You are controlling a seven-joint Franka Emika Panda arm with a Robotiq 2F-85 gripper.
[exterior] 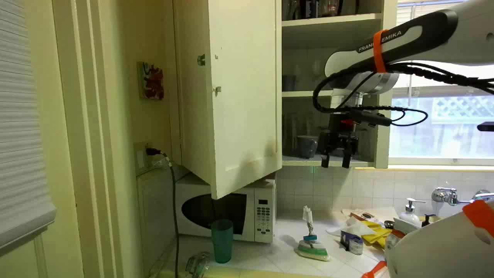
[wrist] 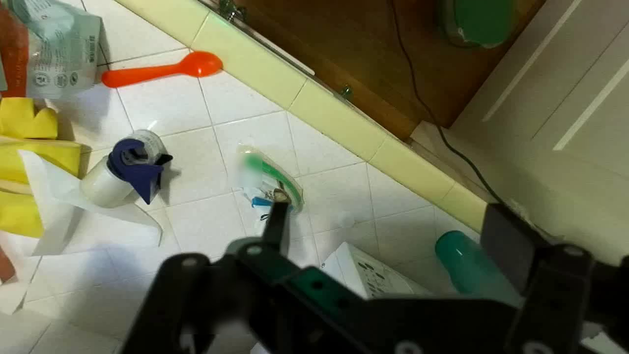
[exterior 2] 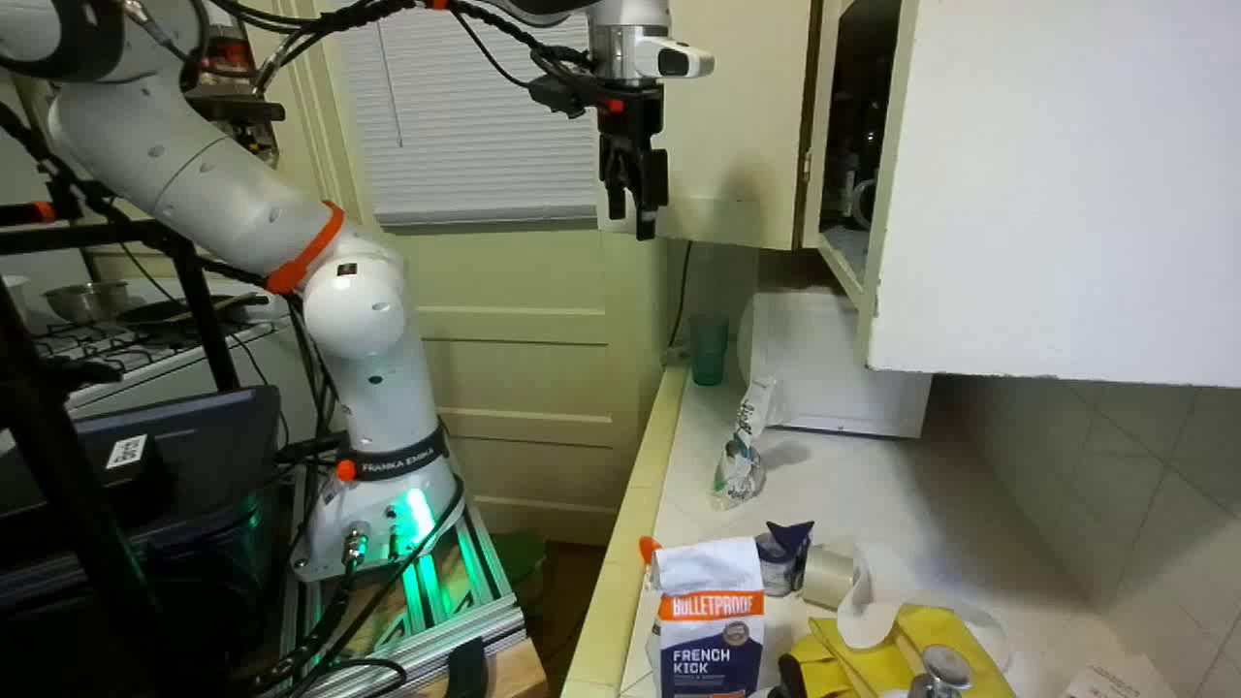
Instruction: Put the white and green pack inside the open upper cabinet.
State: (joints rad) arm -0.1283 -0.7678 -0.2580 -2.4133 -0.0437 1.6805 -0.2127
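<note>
The open upper cabinet (exterior: 332, 20) has its door (exterior: 247, 92) swung out at left above the white microwave (exterior: 250, 216), a teal cup (exterior: 222, 243) in front on the desk (exterior: 276, 253). Next, the white and green pack (exterior: 311, 244) rests on the desk; higher and to its right hangs the gripper (exterior: 335, 161), fingers (exterior: 346, 160) spread wide, holding nothing. Farther right lies an orange spoon (exterior: 376, 268)

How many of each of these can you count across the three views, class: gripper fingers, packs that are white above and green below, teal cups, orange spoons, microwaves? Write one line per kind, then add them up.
Gripper fingers: 2
White and green packs: 1
Teal cups: 1
Orange spoons: 1
Microwaves: 1
Total: 6
</note>
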